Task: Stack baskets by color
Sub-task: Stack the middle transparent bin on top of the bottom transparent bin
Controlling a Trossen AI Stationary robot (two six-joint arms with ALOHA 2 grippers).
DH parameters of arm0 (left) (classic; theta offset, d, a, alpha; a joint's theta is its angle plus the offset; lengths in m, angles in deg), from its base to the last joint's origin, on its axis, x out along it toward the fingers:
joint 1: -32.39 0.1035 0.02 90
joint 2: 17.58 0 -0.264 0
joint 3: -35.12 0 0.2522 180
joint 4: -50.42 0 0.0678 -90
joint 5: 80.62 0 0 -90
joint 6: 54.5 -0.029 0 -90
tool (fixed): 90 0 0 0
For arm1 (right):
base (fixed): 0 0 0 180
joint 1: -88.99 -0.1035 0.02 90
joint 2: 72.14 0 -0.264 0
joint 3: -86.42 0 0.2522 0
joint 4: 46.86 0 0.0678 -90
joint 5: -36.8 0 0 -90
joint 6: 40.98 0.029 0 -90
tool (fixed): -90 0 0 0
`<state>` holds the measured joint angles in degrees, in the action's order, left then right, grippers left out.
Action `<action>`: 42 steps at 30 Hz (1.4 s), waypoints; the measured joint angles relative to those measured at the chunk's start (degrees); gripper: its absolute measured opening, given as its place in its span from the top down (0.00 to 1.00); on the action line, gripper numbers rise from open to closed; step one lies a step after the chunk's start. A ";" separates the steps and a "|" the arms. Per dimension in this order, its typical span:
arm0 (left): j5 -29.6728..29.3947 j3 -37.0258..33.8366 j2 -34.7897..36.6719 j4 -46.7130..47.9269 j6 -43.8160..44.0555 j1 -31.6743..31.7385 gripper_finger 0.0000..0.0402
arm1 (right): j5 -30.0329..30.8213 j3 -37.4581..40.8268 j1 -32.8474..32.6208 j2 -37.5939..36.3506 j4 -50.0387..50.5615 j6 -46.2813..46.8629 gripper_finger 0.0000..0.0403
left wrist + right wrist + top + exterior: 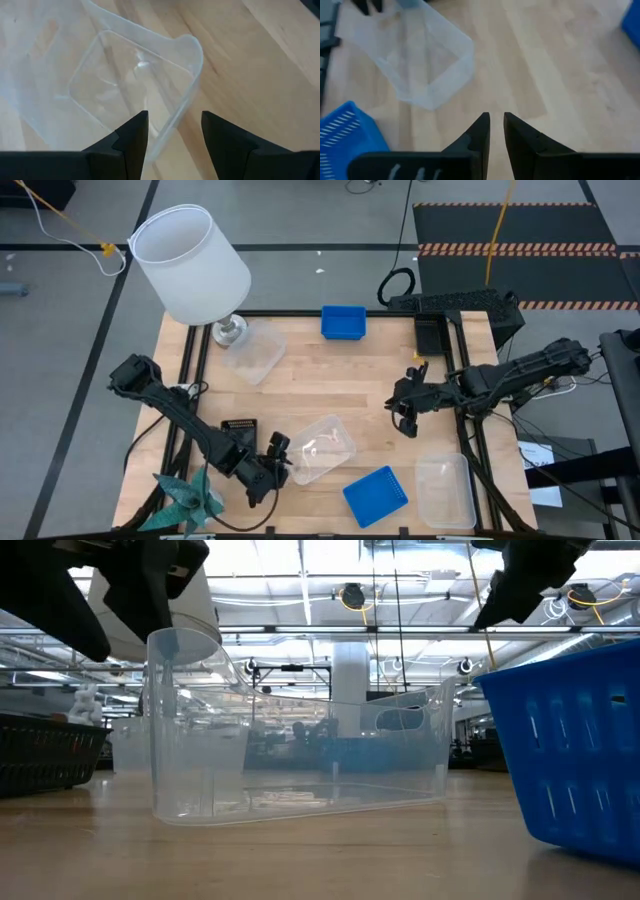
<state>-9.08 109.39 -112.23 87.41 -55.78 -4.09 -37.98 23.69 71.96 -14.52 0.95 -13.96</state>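
Note:
A clear basket (322, 446) (300, 760) rests bottom down on the table's near middle. My left gripper (277, 461) (175, 135) stands open astride its left end wall, one finger inside and one outside. A blue basket (375, 495) (575, 750) lies to its right at the near edge, and another clear one (445, 490) sits at the near right corner. My right gripper (405, 418) (497, 122) hangs above the table's right middle, open by a narrow slit, nothing between its fingers. A black slotted basket (238, 427) lies beside my left arm. My left gripper comes slanting down from the near left, with the clear basket's end wall (172, 125) running up between its fingers. The rim passes close by one finger (135, 137), but I cannot tell whether it touches.
A white lampshade (190, 262) stands at the far left with a third clear basket (255, 355) by its foot. A second blue basket (343, 322) sits at the far edge, a black one (432, 335) at the far right. A teal paper plant (185, 495) is at the near left corner.

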 joint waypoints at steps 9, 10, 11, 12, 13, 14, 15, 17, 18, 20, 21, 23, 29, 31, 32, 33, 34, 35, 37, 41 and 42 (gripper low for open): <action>0.33 -2.39 0.11 0.22 -11.24 -0.29 0.70 | 0.03 0.00 -4.15 6.91 -15.30 -1.91 0.88; 0.33 -2.57 0.11 0.17 -12.22 -0.19 0.75 | 0.03 0.00 -4.27 7.70 -17.50 -2.75 0.88; 0.41 -2.70 0.11 0.27 -13.19 -0.01 0.80 | 0.00 0.00 -4.31 8.53 -19.64 -3.75 0.88; 0.48 -2.77 0.11 0.72 -14.17 0.15 0.85 | -0.04 0.00 -4.33 9.25 -21.72 -4.65 0.88; 0.72 -2.82 0.11 1.13 -15.23 0.21 0.90 | -0.03 0.00 -4.33 9.87 -23.53 -5.59 0.88; 0.85 -2.82 0.11 1.32 -16.52 0.23 0.94 | -0.15 -0.02 -4.36 10.48 -25.12 -6.52 0.88; 0.85 -2.82 0.35 1.55 -18.10 0.23 0.97 | -0.21 -0.26 -4.31 10.98 -26.09 -7.36 0.88; 0.84 -2.87 1.37 3.15 -20.38 0.04 0.97 | -0.24 -1.75 -4.17 12.32 -26.40 -8.64 0.88; 0.80 -2.85 1.97 3.70 -21.85 -0.04 0.97 | -0.24 -2.80 -4.15 13.09 -26.52 -9.23 0.88; 1.12 -2.16 3.43 5.26 -24.44 -0.26 0.98 | -0.24 -5.62 -4.32 15.12 -26.38 -11.75 0.88; 1.94 -1.94 4.51 6.32 -25.45 -0.32 0.98 | -0.24 -7.57 -4.72 16.52 -26.29 -13.42 0.88; 4.87 -1.56 6.89 8.47 -27.62 -0.27 0.98 | -0.33 -12.08 -5.95 19.51 -24.94 -17.67 0.88; 13.83 -1.42 14.92 11.80 -37.30 -0.30 0.99 | -0.46 -28.21 -10.18 29.92 -13.61 -27.68 0.86; 15.59 -1.42 17.66 12.13 -39.58 -0.24 0.99 | -0.24 -32.88 -11.25 32.82 -9.77 -29.52 0.84; 16.69 -1.37 18.70 12.02 -40.43 -0.18 0.98 | -0.22 -34.69 -11.64 34.12 -7.77 -29.98 0.82; 17.53 -1.33 19.64 12.23 -41.38 -0.14 0.98 | -0.23 -36.24 -11.88 35.24 -6.73 -30.64 0.81; 18.25 -1.35 20.42 13.08 -42.22 -0.14 0.98 | -0.25 -37.61 -12.10 36.23 -6.34 -31.37 0.79; 18.99 -1.36 21.04 13.76 -42.86 -0.18 0.98 | -0.31 -38.65 -12.29 37.03 -5.77 -32.20 0.78; 20.12 -1.36 21.80 14.04 -43.32 -0.24 0.99 | -0.34 -40.31 -12.45 38.03 -4.23 -33.53 0.74; 21.00 -1.61 21.97 14.06 -42.19 -0.39 0.98 | -0.35 -41.46 -12.37 38.31 -3.66 -34.21 0.67; 21.02 -1.94 21.97 13.97 -41.71 -0.40 0.98 | -0.33 -41.50 -12.34 38.31 -3.59 -34.48 0.66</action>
<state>11.94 107.46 -90.26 101.38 -97.49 -4.49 -38.30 -17.80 59.62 23.80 -2.63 -48.44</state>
